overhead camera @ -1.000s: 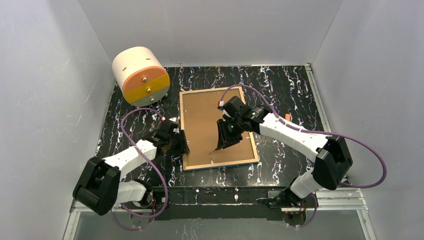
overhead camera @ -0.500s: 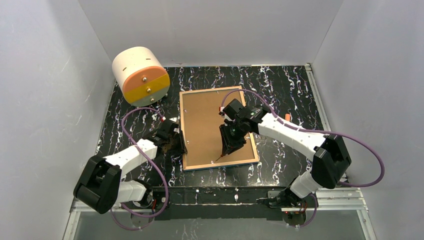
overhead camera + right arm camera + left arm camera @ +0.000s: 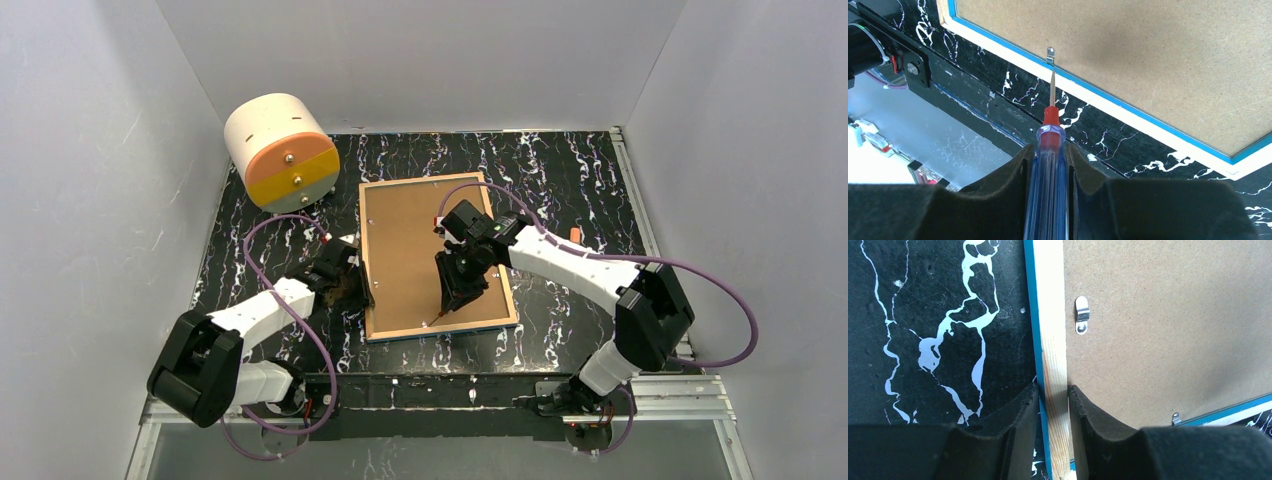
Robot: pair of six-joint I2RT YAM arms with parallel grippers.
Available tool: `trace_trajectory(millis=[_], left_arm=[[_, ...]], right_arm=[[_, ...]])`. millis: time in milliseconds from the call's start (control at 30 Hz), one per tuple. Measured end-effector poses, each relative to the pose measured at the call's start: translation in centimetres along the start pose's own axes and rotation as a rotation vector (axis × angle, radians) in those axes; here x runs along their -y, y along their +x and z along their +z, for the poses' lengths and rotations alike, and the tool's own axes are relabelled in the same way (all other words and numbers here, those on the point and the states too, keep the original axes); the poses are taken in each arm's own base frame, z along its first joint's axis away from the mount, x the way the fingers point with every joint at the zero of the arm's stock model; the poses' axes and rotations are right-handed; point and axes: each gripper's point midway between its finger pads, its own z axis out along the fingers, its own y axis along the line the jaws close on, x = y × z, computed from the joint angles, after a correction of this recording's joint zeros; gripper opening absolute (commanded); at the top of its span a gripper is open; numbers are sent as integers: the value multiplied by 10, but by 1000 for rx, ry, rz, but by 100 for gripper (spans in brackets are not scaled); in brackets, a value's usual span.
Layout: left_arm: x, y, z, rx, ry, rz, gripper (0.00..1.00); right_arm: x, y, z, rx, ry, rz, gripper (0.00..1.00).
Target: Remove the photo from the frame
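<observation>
Frame point(image 3: 450, 330) lies flat and face down at mid-table point(image 3: 560, 180), long side running away from the arm bases, slightly skewed. Its reverse shows light wooden edging with a thin bright blue outer lip. Brown backing board point(image 3: 410, 250) sits inside it, with small metal tabs point(image 3: 1081, 315) at the rim. Left rail is pinched in the left gripper point(image 3: 1053, 390); photo not visible in any view.

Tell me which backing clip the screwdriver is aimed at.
The near-edge clip, just ahead of the screwdriver tip; the left-edge clip sits by the left gripper gripping the frame.
</observation>
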Motion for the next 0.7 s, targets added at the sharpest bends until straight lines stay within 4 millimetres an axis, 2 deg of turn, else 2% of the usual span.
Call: trace_trajectory(millis=[367, 700], left_arm=[[1, 0, 0, -1, 3, 0, 26], [1, 0, 0, -1, 5, 0, 25]], right_arm=[[2, 0, 12, -14, -1, 3, 1], [-6, -2, 16, -7, -33, -13, 1]])
